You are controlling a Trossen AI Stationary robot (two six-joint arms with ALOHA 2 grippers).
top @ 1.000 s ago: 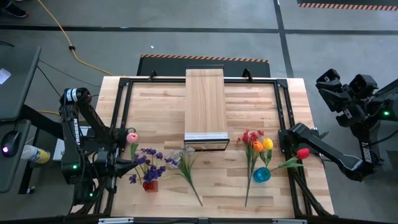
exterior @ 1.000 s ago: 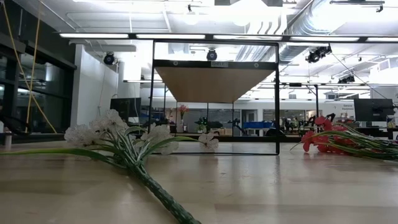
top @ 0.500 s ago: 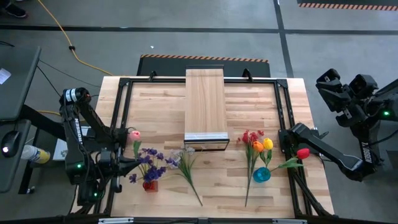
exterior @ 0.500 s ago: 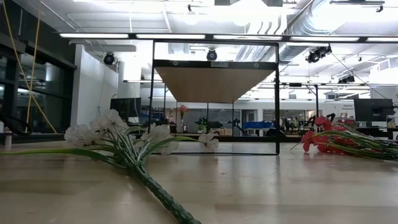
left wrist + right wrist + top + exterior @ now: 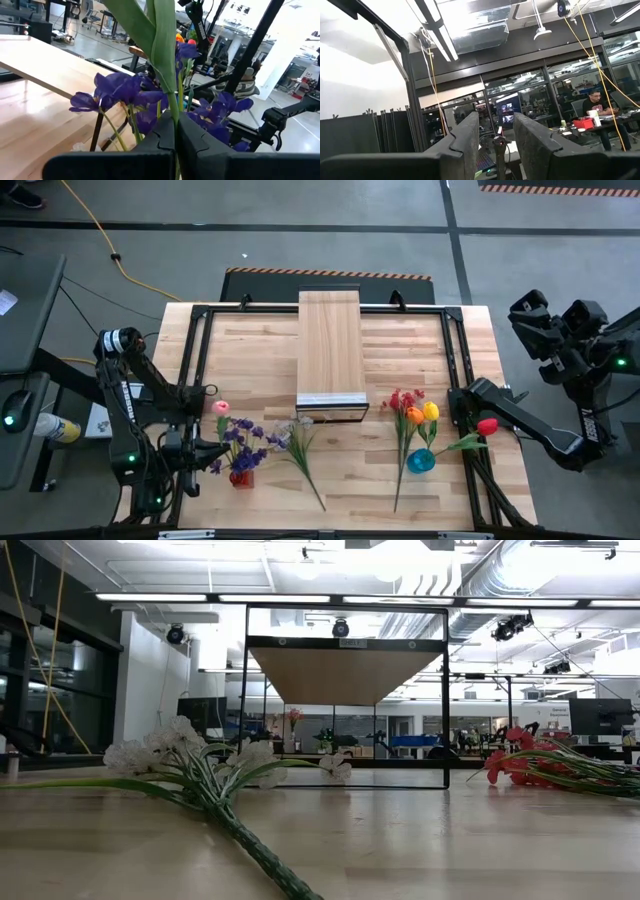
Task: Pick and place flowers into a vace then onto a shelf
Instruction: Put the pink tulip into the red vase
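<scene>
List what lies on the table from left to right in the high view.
Pink tulip → purple flowers in the red vase → white spray → shelf → red spray → blue vase → red tulip.

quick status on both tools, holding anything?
Left tool: closed on the green stem of the pink tulip, beside the purple flowers.
Right tool: open, holding nothing, off the table's right edge.
</scene>
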